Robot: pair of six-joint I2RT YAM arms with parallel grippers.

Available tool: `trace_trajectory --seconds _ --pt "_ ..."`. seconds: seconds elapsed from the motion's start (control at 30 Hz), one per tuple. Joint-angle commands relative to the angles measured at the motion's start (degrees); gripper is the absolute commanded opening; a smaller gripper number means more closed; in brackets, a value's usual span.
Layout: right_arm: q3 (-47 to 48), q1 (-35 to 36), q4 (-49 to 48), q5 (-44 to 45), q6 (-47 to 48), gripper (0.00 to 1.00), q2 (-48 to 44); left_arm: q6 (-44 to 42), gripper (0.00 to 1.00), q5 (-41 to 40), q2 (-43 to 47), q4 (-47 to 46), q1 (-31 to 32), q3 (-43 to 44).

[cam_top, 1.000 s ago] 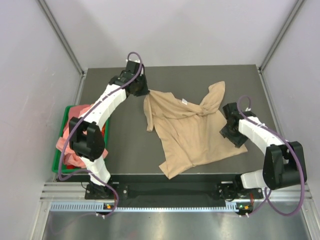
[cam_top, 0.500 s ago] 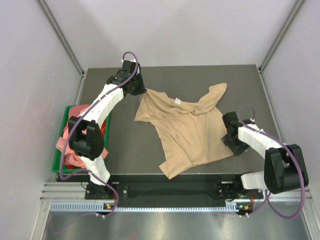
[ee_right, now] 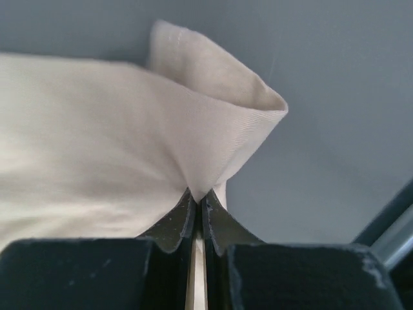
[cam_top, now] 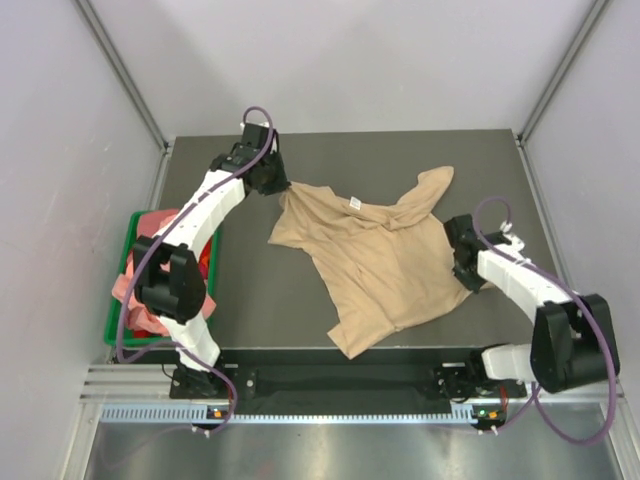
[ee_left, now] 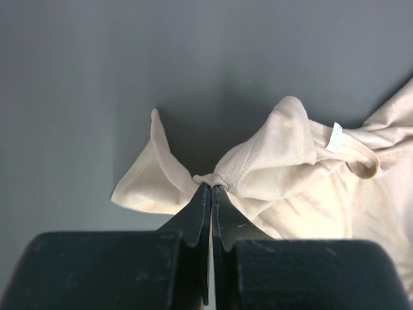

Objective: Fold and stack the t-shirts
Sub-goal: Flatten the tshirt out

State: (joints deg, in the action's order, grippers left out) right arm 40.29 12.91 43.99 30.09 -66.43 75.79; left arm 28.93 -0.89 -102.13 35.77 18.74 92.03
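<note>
The dark grey table [cam_top: 255, 300] fills the middle of the top view, with both arms reaching out over it from its near edge. The tan t-shirt [cam_top: 385, 265] lies on it, right of centre. It is opened out but rumpled: one sleeve runs up toward the far right, and a lower corner points at the near edge. The cloth is bunched and creased around the neck.

The green bin [cam_top: 110, 325] sits at the left edge of the table, just beside the left arm's base. The pink t-shirts [cam_top: 150, 222] are heaped inside it and spill over its rim.

The left tool [cam_top: 283, 186] is at the far-left corner of the tan t-shirt. In the left wrist view, the left tool [ee_left: 211, 187] has its jaws pressed together on a small gathered bit of stitched hem. The cloth fans out to either side of the tips.

The right tool [cam_top: 468, 282] is at the right-hand edge of the same shirt. In the right wrist view, the right tool [ee_right: 197, 196] has its jaws shut tight on a fold of the cloth. That fold stands up in a loop just beyond the tips, with bare table behind it.

A small white label [cam_top: 354, 203] shows at the neck. It also shows in the left wrist view, to the right of the grip [ee_left: 334, 137].
</note>
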Motion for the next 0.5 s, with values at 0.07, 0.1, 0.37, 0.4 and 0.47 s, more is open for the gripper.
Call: trace_trajectory --seconds 0.07,0.1,0.37,0.4,0.47 --pt "19.7 -0.2 11.9 15.2 9.5 0.00 -10.9 3.1 0.00 0.1 13.0 4.3 0.0 3.4" --pt "22.1 -0.3 13.4 16.1 10.4 0.00 -12.9 3.8 0.00 0.2 14.9 5.1 0.1 3.2" --pt "39.9 -1.7 17.2 17.8 24.2 0.00 -18.7 8.4 0.00 3.3 32.2 10.8 0.8 0.2" --pt "40.8 -1.8 15.6 16.9 26.7 0.00 -18.3 8.7 0.00 3.2 32.9 11.3 0.8 0.3" --pt "43.6 -1.9 11.5 15.5 32.8 0.00 -17.2 8.7 0.00 2.6 33.9 12.3 0.8 0.7"
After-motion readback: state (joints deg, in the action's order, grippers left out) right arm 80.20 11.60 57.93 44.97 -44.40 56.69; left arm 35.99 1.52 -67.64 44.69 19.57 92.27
